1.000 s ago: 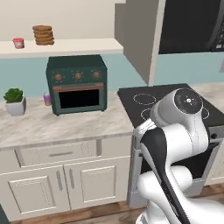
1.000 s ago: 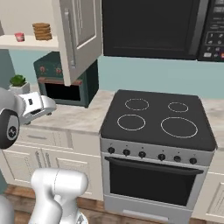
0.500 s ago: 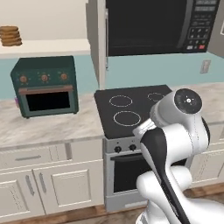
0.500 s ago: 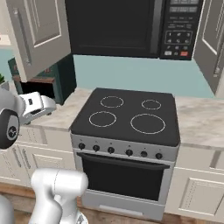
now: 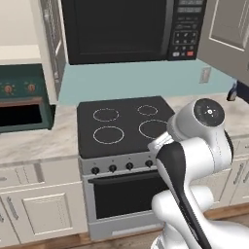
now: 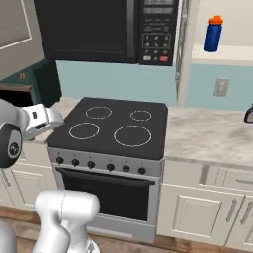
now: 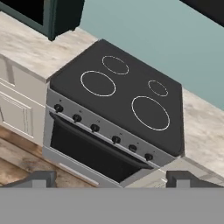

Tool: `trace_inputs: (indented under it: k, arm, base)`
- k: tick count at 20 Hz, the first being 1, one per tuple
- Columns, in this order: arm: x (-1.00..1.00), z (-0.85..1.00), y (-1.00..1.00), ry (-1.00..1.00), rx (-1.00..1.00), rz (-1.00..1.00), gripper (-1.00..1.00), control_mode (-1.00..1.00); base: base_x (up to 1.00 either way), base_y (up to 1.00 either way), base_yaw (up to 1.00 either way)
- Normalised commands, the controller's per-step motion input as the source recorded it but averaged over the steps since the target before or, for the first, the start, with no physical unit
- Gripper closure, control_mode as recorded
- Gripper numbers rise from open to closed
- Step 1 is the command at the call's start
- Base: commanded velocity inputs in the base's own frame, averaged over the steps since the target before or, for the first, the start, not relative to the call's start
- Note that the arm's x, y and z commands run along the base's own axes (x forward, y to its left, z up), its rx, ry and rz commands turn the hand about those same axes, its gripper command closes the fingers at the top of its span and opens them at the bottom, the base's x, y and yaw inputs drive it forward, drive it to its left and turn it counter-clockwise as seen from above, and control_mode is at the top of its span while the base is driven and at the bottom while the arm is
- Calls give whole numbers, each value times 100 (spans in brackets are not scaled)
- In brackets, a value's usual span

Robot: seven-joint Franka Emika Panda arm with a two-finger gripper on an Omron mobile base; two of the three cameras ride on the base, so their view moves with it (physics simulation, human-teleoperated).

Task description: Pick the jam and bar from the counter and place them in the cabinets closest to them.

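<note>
My gripper hangs with its two dark fingertips spread wide and nothing between them, looking down over the black glass cooktop with four white ring burners and the row of dark knobs on the steel oven front below it.

Out from there, the light beige marble-patterned counter runs on both sides of the stove, with cream drawer and door fronts under it. The dark green toaster oven sits at the far left edge of the left base view, cut off by the frame. Above the stove hangs the black microwave with its keypad.

Compared with a second ago the whole scene has slid left in both base views (that is my base driving to the right, not the things moving): then the toaster oven sat mid-frame with a potted plant beside it and the small red-pink jar on the shelf above; now the plant and jar are gone from frame, the oven is cut off at the left edge and the stove is centred. My arm's pose looks unchanged, jaws as wide as before.

New on the right: a cream open shelf carrying a blue bottle with an orange cap, and a small dark object at the frame edge on the counter, too cropped to identify.

I cannot tell where the jam is now.
</note>
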Motion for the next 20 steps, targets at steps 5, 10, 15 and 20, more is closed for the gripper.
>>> trace_inputs:
  k: [5, 10, 15, 20]
  arm:
    - [0, 0, 0, 0, 0, 0, -100, 100]
    - [0, 0, 0, 0, 0, 0, -100, 100]
    - [0, 0, 0, 0, 0, 0, -100, 100]
    - [0, 0, 0, 0, 0, 0, -100, 100]
  base:
    - [-19, -68, 0]
    - [-18, -68, 0]
    - [-19, -70, 0]
    - [-15, -68, 0]
